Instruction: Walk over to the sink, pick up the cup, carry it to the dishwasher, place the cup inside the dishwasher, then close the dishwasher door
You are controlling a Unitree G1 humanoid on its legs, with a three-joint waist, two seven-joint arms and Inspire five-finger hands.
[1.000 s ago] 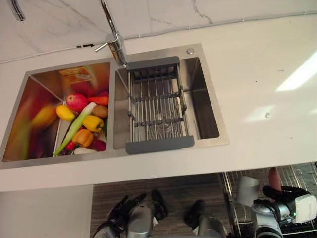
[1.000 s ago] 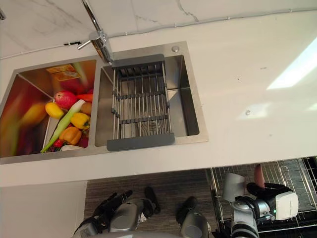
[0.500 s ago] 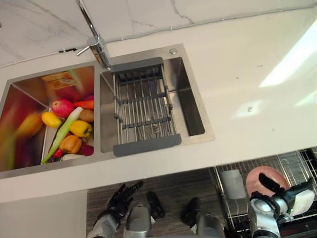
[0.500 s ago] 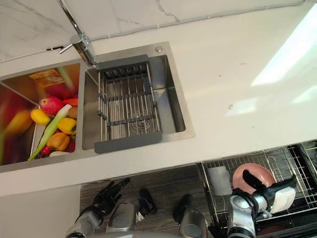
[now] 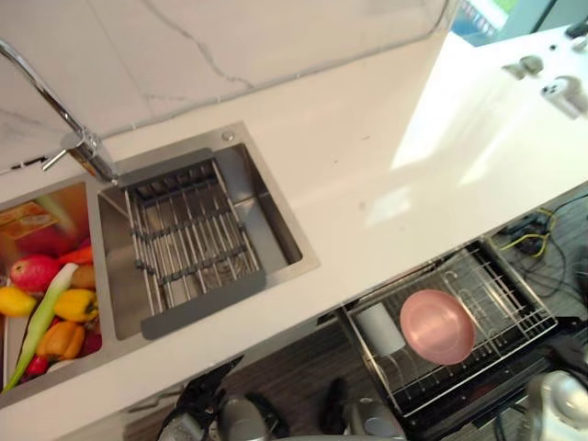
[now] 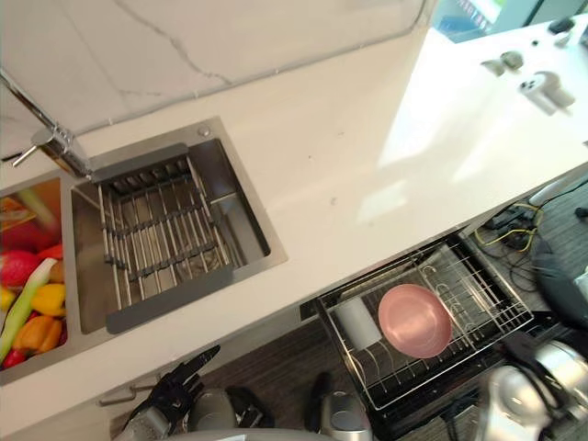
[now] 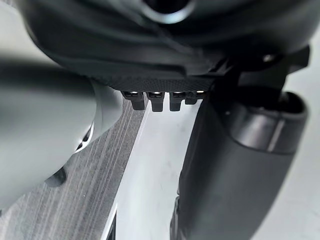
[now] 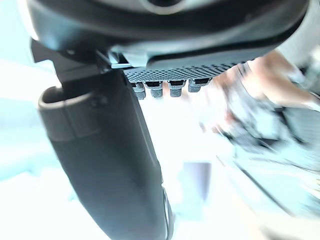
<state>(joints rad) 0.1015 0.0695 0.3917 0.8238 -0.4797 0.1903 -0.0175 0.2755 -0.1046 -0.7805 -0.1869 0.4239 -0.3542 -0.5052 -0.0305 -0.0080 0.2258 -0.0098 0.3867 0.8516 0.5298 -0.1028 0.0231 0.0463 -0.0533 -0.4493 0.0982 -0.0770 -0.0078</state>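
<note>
Far out beyond the left hand's fingers, the sink's left basin holds a pile of vegetables [image 5: 46, 312]. The left hand [image 6: 175, 400] hangs low over the dark floor with its fingers [image 6: 195, 366] straight, spread and holding nothing. Past their tips, up on the counter, the faucet [image 5: 78, 147] stands over the right basin, where a wire drainer [image 5: 188, 243] spans the bowl. There is no cup in either basin.

The cup [image 6: 356, 322] stands in the pulled-out dishwasher rack [image 5: 514, 303], just beside a pink plate [image 6: 415, 320]. Both are well off to the thumb side of the left hand, nearer to the right hand. The right hand [image 8: 100, 150] has its thumb stretched out straight and its fingers look relaxed, with nothing in its grasp.

By my reading the placing step is done, since the cup sits in the rack with no hand on it. What remains is closing the dishwasher. That probably calls for pushing the rack in under the counter first, then catching the door's edge with straight fingers and swinging it up. I cannot make out the door itself.
</note>
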